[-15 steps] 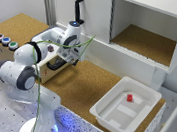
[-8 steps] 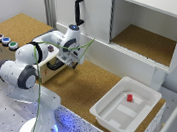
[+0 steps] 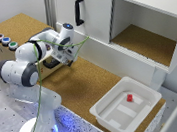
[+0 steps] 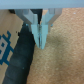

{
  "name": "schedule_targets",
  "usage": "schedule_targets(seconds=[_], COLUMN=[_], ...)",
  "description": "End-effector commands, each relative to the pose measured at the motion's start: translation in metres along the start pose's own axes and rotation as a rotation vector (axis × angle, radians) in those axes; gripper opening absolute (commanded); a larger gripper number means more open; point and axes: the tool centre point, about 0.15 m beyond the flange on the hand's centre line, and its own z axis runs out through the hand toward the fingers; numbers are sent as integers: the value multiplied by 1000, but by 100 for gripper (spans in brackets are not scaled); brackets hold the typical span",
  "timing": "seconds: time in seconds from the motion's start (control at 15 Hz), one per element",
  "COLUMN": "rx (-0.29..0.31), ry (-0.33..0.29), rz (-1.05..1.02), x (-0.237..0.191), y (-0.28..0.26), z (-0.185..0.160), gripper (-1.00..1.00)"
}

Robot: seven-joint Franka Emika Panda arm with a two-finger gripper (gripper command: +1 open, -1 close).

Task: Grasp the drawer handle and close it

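The wooden box (image 3: 2, 53) with red, blue and green buttons stands at the exterior view's left. Its pale plywood drawer (image 3: 43, 59) sticks out toward the cork floor. The black drawer handle (image 3: 51, 63) shows just under my wrist. In the wrist view it is a dark bar (image 4: 22, 60) against the drawer front (image 4: 6, 35). My gripper (image 3: 64, 58) hangs right beside the handle. In the wrist view the gripper (image 4: 40, 42) has its fingers pressed together with nothing between them. The handle lies to one side of the fingertips, outside them.
A large white cabinet (image 3: 134, 17) stands behind, with an upright black door handle (image 3: 78, 10) and an open compartment. A white plastic tub (image 3: 105, 114) holding a small red object (image 3: 129, 97) sits on the cork surface (image 3: 85, 86) at the exterior view's lower right.
The gripper has dropped slightly lower and closer to the drawer handle. The drawer has slid in a little.
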Motion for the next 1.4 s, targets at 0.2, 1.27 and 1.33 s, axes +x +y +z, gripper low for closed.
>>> schedule_targets(seconds=[0.2,1.27,1.33], rx=[-8,-99,-104], ry=[-21,77,87], rz=[-131,34,38], x=[19,-9,-11], y=[-96,-33,-21], z=[31,-41,-52], gripper=[-100,100,100])
